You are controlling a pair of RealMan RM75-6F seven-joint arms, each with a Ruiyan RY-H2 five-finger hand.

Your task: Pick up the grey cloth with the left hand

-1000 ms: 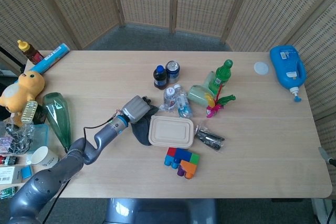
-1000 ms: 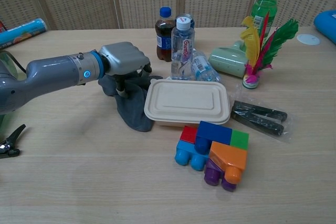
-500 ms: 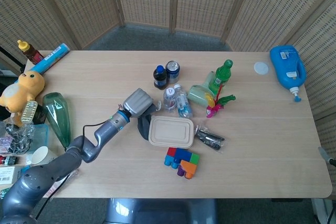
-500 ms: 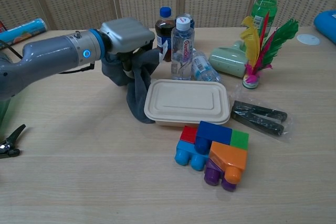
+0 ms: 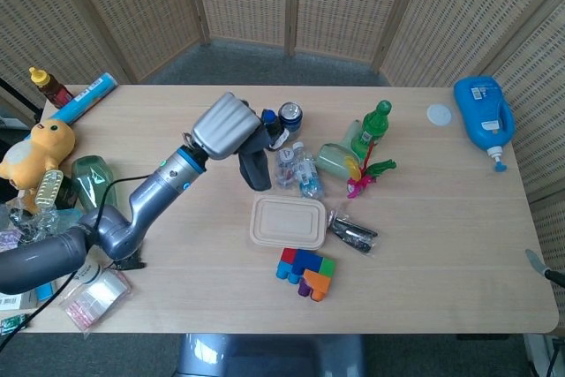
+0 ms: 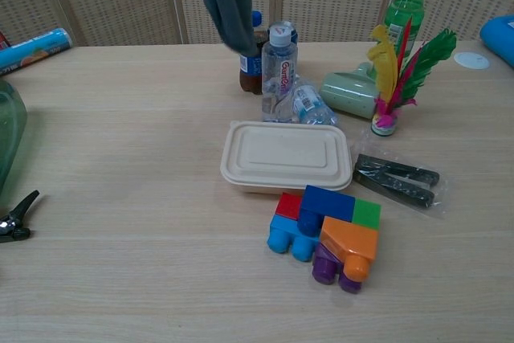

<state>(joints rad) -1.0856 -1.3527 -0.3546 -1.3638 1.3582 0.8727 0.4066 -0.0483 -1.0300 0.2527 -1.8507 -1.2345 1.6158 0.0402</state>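
The grey cloth (image 5: 254,163) is held bunched in the left hand (image 5: 226,126), well above the surface (image 5: 424,245), and hangs clear of it in a limp fold. In the chest view only the dangling cloth (image 6: 225,2) is seen at the top edge, in front of the dark cola bottle (image 6: 250,54) and beside the clear water bottle (image 6: 278,70). The fingers are closed round the upper part of the cloth, though their exact lie is hidden by the back of the hand. Only the fingertips of the right hand are seen, at the right edge of the head view. The cloth is judged light, soft and shapeless, so that it drapes and swings; it is not fragile, but a loose fold could slip free. It is best gripped by a gathered bunch near its middle, as is done here. The pale lidded box (image 5: 287,222) lies near, below the hanging end
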